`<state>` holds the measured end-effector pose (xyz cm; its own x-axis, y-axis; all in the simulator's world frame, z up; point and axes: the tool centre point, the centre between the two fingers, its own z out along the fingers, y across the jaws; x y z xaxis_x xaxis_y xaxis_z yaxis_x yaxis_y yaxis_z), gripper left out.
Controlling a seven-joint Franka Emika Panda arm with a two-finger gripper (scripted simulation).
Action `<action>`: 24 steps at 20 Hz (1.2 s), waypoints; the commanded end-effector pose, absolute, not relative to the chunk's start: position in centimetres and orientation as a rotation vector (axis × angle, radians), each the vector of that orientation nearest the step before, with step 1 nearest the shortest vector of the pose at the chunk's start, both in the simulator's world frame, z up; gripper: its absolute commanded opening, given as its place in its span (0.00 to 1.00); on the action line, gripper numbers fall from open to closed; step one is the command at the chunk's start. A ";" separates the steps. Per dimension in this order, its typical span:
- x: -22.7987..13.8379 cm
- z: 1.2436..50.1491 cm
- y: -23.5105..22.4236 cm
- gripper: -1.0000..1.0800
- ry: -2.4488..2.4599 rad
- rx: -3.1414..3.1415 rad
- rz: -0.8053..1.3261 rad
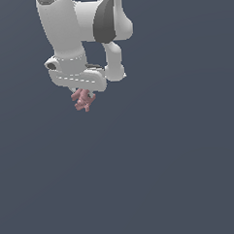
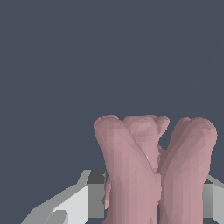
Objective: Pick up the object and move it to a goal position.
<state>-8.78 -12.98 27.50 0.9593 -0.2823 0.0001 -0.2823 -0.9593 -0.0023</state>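
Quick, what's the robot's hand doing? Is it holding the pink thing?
Gripper: closed on the pink lumpy object, with a finger on each side of it.

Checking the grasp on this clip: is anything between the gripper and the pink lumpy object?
Nothing visible. The pink object sits directly between the gripper fingers, which close against its sides. In the exterior view it hangs just under the white hand.
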 end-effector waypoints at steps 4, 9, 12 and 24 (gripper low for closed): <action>-10.4 33.4 -15.5 0.00 0.448 -3.107 0.000; -11.6 38.6 -17.7 0.00 0.449 -3.107 0.000; -12.4 41.6 -19.0 0.00 0.449 -3.107 0.000; -14.0 49.9 -22.6 0.00 0.447 -3.109 0.000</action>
